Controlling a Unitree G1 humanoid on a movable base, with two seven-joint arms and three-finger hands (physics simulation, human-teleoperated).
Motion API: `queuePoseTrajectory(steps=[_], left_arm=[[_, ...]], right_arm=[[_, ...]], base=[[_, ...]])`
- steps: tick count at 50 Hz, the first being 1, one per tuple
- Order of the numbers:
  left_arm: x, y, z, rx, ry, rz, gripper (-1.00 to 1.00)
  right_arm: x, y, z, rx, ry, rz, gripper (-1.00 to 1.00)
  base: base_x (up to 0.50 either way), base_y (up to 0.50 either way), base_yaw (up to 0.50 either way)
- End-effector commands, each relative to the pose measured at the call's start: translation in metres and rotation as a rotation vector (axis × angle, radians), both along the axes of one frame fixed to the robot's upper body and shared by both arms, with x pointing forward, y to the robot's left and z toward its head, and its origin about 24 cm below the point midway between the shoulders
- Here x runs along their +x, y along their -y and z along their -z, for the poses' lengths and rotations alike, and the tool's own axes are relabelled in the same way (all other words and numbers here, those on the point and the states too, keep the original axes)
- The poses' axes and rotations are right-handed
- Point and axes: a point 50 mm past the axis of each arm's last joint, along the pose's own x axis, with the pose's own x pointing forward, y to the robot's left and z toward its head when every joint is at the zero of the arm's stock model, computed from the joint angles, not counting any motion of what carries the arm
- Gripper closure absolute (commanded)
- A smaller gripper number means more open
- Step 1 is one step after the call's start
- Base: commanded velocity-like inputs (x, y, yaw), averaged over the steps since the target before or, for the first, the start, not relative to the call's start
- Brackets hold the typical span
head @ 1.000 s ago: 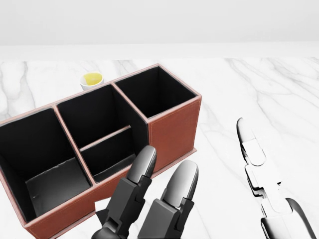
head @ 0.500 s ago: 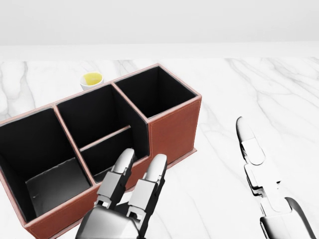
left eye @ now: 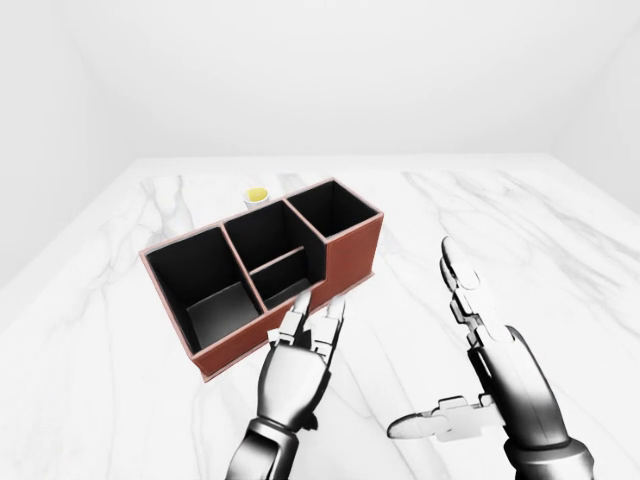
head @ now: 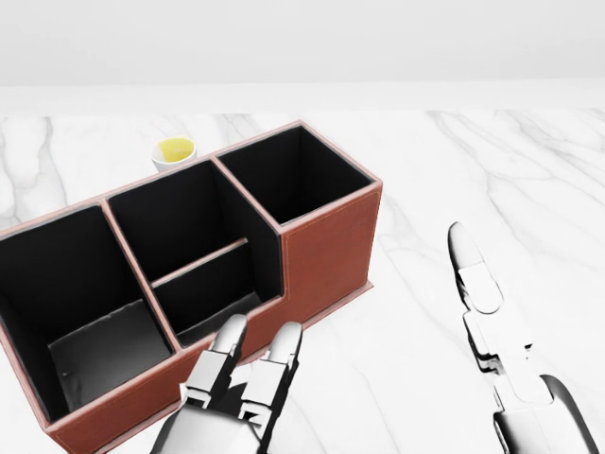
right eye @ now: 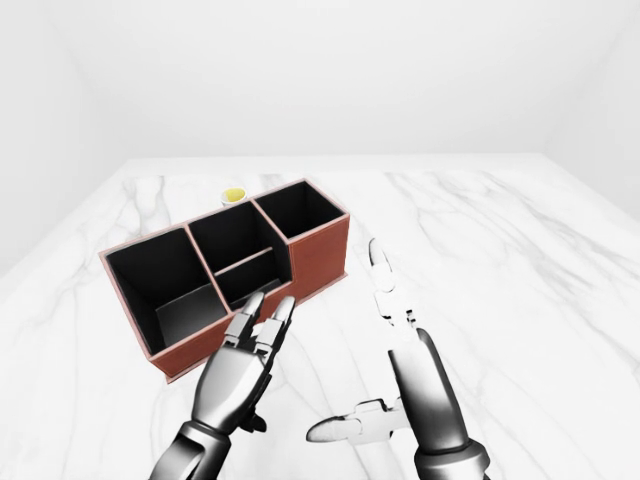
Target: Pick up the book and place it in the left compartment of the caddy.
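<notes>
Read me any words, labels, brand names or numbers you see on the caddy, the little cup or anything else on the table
None: no text, number or sign is readable in any view.
The caddy has plain brown walls and black insides, with no label.
The small white cup with yellow inside shows no print.
The marble table carries only grey veins.
The left hand and right hand bear no markings.

We are looking across a white marble tabletop [left eye: 560, 250] veined in grey, which is filling most of both eye views and running up to plain white walls [left eye: 330, 70] that are meeting in soft corners at left and right under even, shadowless light.
</notes>
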Motion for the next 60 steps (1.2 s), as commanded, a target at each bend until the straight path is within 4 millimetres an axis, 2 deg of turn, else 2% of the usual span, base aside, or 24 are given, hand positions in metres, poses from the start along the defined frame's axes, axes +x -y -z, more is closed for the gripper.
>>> queuePoseTrajectory(steps=[1, 9, 28, 60], left_arm=[[0.007, -0.004, 0.018, 0.031, -0.054, -0.029, -1.0], [0.019, -0.004, 0.028, 0.038, -0.086, -0.053, -1.0], [0.025, -0.005, 0.049, 0.078, -0.151, -0.074, -1.0], [0.039, -0.014, 0.073, 0.123, -0.198, -0.136, -1.0]], right_arm=[[0.0, -0.001, 0.0, 0.005, -0.004, 0.002, -1.0], [-0.001, -0.001, 0.0, 0.0, -0.003, -0.005, -1.0], [-0.002, -0.002, 0.001, -0.014, -0.007, -0.015, -1.0], [-0.003, -0.004, 0.001, -0.025, -0.006, -0.026, -1.0]], base=[[0.0, 0.0, 0.0], [0.0, 0.0, 0.0], [0.0, 0.0, 0.0], [0.0, 0.0, 0.0]])
